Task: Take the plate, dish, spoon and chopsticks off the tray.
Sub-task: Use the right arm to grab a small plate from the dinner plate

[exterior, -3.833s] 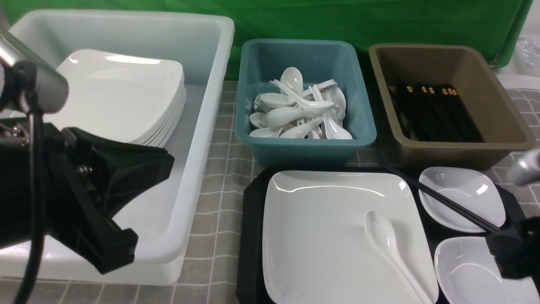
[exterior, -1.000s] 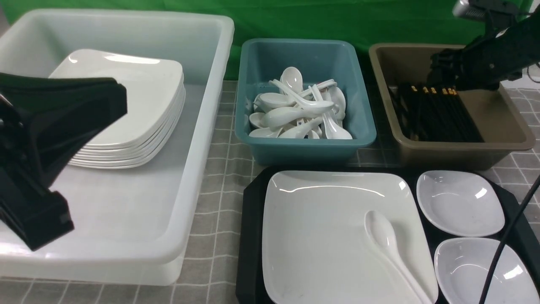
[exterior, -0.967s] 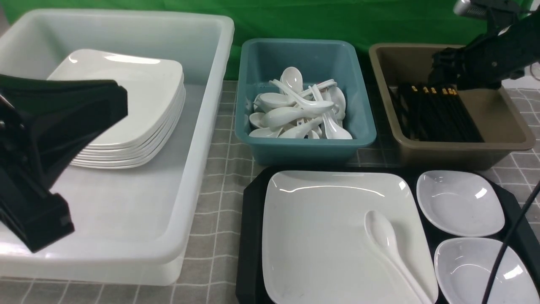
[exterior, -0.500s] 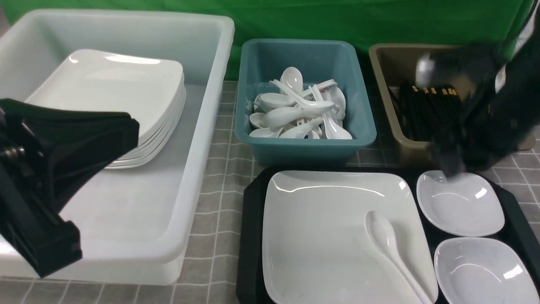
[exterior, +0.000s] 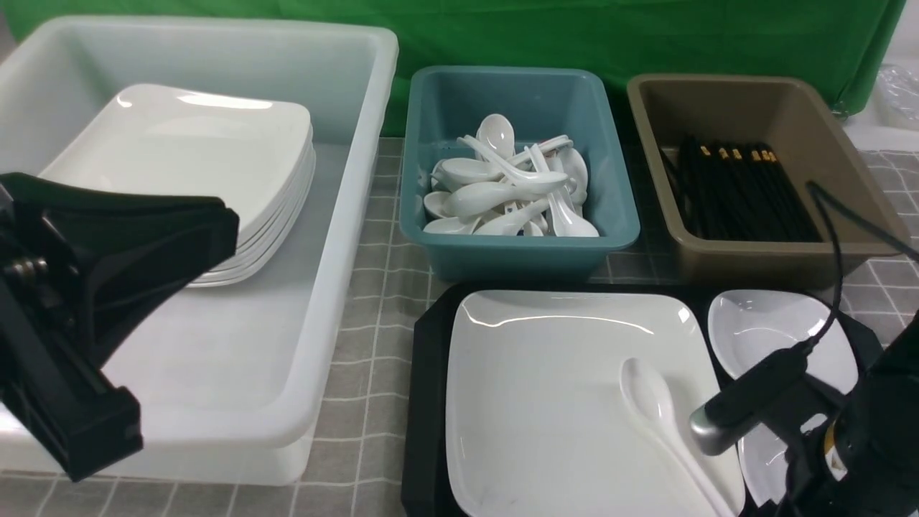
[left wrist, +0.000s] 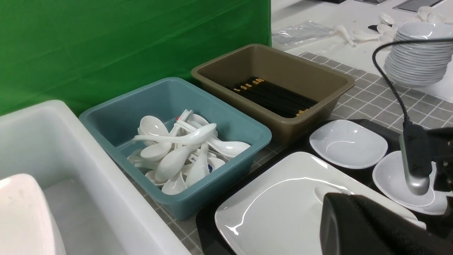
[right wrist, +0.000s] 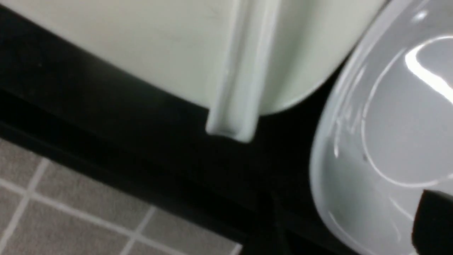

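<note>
Checked cloth, glossy spoon on square plate, left gripper closed, right gripper unclear

Wide front view, seemingly very near right-wrist close-up, common tray

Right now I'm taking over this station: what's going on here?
A two-armed robot is clearing the tray. The plate, with the spoon lying on it, the far small dish and the near small dish sit on it. No chopsticks do; a bundle lies in the brown tub. The right arm is low over the tray's near right corner, beside the spoon's handle. The left tool hangs shut and empty.
</note>
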`<action>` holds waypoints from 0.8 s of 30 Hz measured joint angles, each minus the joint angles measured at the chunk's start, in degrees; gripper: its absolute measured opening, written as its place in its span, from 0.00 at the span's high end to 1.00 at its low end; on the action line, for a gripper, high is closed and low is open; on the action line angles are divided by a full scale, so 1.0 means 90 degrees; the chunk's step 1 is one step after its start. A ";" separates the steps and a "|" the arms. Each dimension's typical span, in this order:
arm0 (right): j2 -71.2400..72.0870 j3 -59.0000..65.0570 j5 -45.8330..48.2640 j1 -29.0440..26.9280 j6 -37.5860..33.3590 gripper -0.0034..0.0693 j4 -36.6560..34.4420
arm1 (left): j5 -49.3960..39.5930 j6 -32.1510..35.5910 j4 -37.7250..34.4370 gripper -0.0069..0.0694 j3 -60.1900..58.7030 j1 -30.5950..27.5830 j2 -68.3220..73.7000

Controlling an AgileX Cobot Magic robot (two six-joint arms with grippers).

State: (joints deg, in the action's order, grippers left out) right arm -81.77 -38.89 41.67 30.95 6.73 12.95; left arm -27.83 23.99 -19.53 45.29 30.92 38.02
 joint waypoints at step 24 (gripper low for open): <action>0.0099 -0.0751 0.1074 0.0217 0.0027 0.86 0.0404 | -0.0333 -0.0022 0.0249 0.90 0.0040 0.0000 -0.0063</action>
State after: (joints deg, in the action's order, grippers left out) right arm -80.88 -45.65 51.34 32.90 6.97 16.59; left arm -30.83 23.79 -17.30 45.65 30.92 37.46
